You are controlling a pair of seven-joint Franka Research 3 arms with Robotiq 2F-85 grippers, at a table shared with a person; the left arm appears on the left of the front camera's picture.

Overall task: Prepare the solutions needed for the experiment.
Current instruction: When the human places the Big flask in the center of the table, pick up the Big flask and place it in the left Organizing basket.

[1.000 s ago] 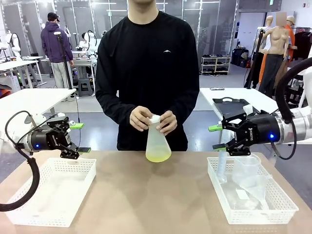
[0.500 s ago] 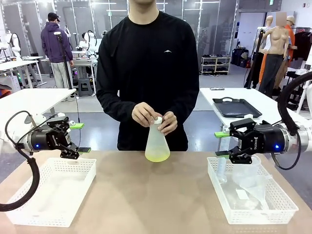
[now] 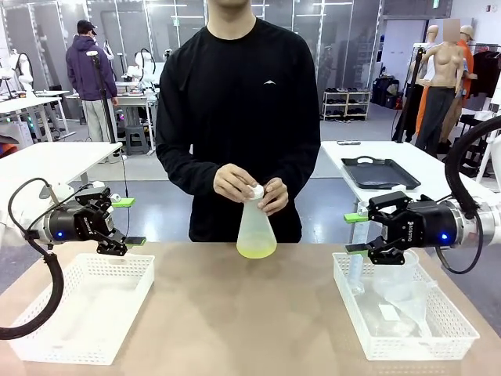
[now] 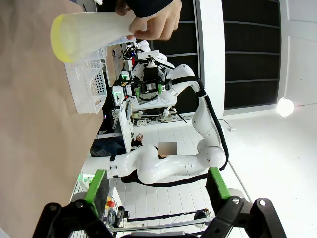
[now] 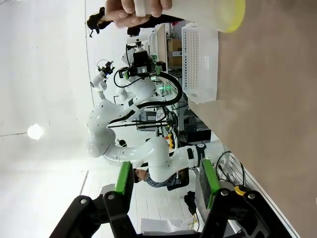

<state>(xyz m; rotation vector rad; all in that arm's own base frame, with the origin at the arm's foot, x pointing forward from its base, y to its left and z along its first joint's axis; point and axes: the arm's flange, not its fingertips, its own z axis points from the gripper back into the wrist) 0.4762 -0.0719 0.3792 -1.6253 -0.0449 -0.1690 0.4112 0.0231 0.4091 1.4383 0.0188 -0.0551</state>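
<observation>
Across the table, a person's hands (image 3: 235,184) hold a translucent conical flask (image 3: 256,231) by the neck, fingers on its small white cap (image 3: 256,190). A shallow layer of yellow-green solution (image 3: 256,251) lies in its base, low over the table's far edge and slightly tilted. My left gripper (image 3: 129,222) hovers open over the left basket's far edge, nothing between its fingers. My right gripper (image 3: 354,233) is open over the right basket's far left corner. The flask (image 4: 84,32) shows far beyond my left gripper (image 4: 156,186). It also shows past my right gripper (image 5: 166,181), as flask (image 5: 213,10).
A white mesh basket (image 3: 47,345) stands at the front left with nothing in it. A second basket (image 3: 458,333) at the front right holds a clear beaker (image 3: 395,266), a funnel (image 3: 413,304) and a tube (image 3: 356,270). Brown tabletop (image 3: 243,321) lies between them.
My right gripper has drawn back to the right and sunk a little toward its basket. The person's fingers have shifted on the flask's cap and the flask has tipped slightly. My left arm is still.
</observation>
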